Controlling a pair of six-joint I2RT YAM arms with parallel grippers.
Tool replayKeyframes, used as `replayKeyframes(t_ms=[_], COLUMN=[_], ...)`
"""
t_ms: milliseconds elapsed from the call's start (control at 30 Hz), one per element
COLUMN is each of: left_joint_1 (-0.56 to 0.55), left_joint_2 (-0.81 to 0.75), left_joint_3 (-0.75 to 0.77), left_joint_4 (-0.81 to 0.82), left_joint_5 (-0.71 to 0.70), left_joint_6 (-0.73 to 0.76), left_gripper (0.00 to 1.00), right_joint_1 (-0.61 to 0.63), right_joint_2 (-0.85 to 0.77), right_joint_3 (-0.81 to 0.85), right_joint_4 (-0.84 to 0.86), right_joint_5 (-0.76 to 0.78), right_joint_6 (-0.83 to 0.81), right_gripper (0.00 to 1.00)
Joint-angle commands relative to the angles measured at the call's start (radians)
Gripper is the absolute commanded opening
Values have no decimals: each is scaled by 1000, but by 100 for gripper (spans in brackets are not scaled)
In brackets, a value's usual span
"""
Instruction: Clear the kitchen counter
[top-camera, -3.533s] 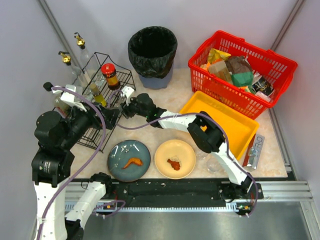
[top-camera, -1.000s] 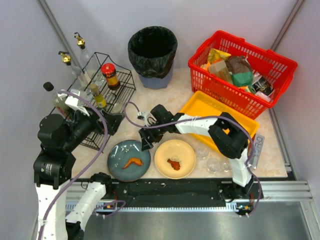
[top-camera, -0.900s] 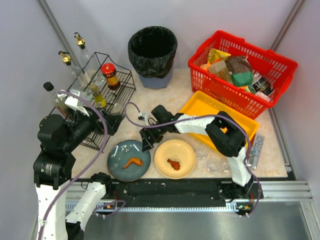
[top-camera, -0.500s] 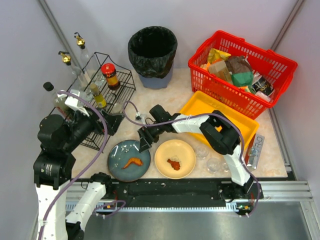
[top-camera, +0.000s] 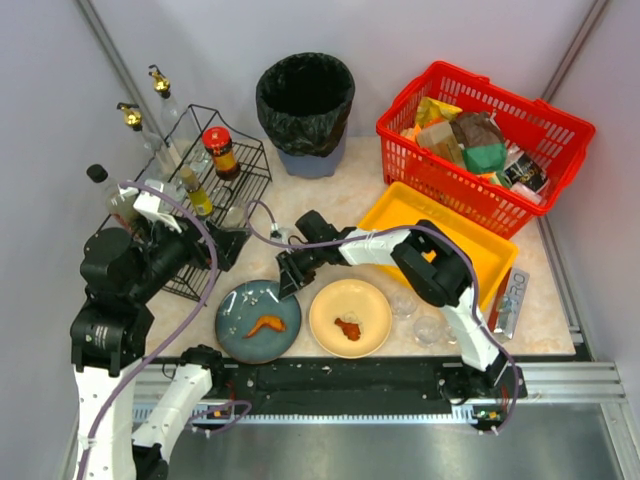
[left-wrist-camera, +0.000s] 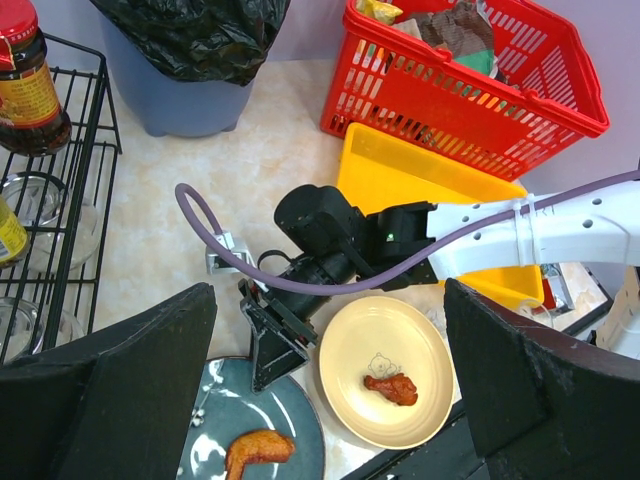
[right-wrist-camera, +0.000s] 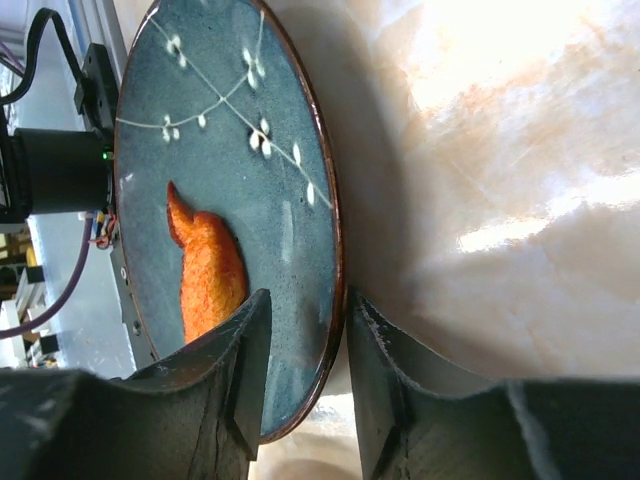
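Note:
The kitchen counter (top-camera: 330, 215) is beige-pink marbled stone. A blue plate (top-camera: 258, 320) with an orange fried piece (top-camera: 265, 325) lies at its front, next to a yellow plate (top-camera: 350, 317) with a chicken piece (top-camera: 348, 327). My right gripper (top-camera: 287, 279) is low at the blue plate's far right rim. In the right wrist view (right-wrist-camera: 305, 300) its jaws straddle the rim of the plate (right-wrist-camera: 230, 150), one over the plate and one outside, with a gap. My left gripper (top-camera: 215, 245) hovers by the rack, wide open and empty (left-wrist-camera: 325, 288).
A black wire rack (top-camera: 215, 190) with bottles and a jar stands at the left. A black-lined bin (top-camera: 305, 100) stands at the back, a full red basket (top-camera: 480, 140) at the back right. A yellow tray (top-camera: 440, 245), small glasses (top-camera: 425, 328) and a packet (top-camera: 510, 303) are at the right.
My right gripper left the rack, came down to the blue plate's rim and crept slightly closer over the last second. The left arm barely moved.

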Motion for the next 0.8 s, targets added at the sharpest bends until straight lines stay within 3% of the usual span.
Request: replayKeyframes(t_ms=[0,100,233,467,633,767], left_joint_1=[-1,-1,-1,-1,-1,-1], left_joint_2=[-12,-17,-8,6,24,43], left_joint_3=[-11,-20,-17,-43,-46,-41], left_joint_4=[63,70,73,92,58,64], left_joint_5=[12,10,13,-14,-181,-209], left_joint_6=[-5,-4,-7,-34,-51,-76], left_gripper=[99,99,99,99,99,99], right_joint_1=[0,0,-4,-39,-82,-143], right_joint_2=[37,43,48,-4,-107,-185], right_joint_3=[26,24,27,-17,-65,-109], right_joint_4=[7,12,13,53,63,124], right_joint_5=[60,72,82,60,81,80], right_joint_6=[21,35,51,90,138,204], right_gripper=[33,24,0,0,0,0])
